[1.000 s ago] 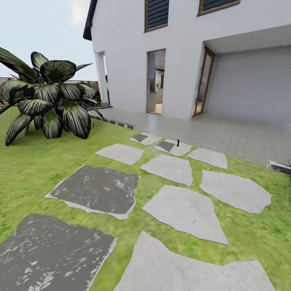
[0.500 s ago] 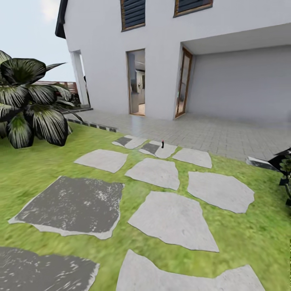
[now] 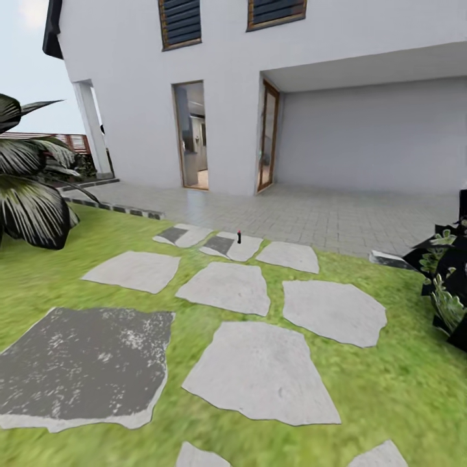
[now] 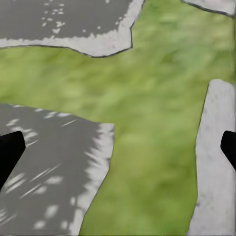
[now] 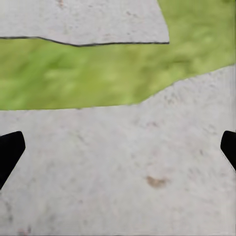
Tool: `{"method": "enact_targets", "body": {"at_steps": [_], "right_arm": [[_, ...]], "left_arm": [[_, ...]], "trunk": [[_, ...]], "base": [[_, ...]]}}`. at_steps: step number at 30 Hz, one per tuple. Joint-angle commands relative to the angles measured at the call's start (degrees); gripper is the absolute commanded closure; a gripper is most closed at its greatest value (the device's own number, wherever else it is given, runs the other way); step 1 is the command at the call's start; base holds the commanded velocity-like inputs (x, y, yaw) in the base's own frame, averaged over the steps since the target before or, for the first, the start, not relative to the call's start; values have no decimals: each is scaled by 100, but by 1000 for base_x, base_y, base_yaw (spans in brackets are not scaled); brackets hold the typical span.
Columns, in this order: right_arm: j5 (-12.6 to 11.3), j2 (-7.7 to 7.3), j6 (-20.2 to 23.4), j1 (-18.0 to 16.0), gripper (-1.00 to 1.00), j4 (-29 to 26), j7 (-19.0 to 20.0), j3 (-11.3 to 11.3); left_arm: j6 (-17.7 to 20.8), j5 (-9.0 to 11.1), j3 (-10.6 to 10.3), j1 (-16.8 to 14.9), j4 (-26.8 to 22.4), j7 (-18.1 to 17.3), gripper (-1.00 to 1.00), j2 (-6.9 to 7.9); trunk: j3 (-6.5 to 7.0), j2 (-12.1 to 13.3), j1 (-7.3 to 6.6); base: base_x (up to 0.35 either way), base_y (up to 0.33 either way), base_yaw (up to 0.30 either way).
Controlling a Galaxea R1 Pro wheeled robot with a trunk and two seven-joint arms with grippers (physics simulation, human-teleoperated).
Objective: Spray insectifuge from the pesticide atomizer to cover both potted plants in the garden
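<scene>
Camera has swung right since a second ago: the whole scene has slid leftward in the head view, nothing in it moved. Big dark striped-leaf plant (image 3: pixel 29 194) now cut by the left edge; a dark leafy plant (image 3: pixel 447 279) has come in at the right edge, too cropped to identify. Lawn (image 3: pixel 389 389) with irregular stepping stones (image 3: pixel 259 373), some pale grey, some dark mottled (image 3: pixel 84 366). Small dark upright object with a reddish top (image 3: pixel 239 237) stands on a far stone near the paved terrace (image 3: pixel 324 214), too small to name. White house (image 3: pixel 259 97) behind, open doorway (image 3: pixel 192 135). Left hand (image 4: pixel 118 147) wide open, empty, over grass and stone; right hand (image 5: pixel 118 150) wide open, empty, over pale stone.
</scene>
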Motion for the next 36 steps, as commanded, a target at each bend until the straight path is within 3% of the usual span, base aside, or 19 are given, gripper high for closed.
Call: {"method": "enact_targets", "body": {"at_steps": [1, 36], "right_arm": [[1, 1, -15, -1, -100, -1, -2, -4], [4, 1, -13, -1, -100, -1, 0, 4]], "left_arm": [[-19, 4, 13, -4, 4, 0, -100, -1], [-19, -5, 13, -4, 4, 0, -100, -1]], "trunk": [[-5, -2, 3], [-5, -2, 3]], "base": [[339, 0, -34], [339, 0, -2]]}}
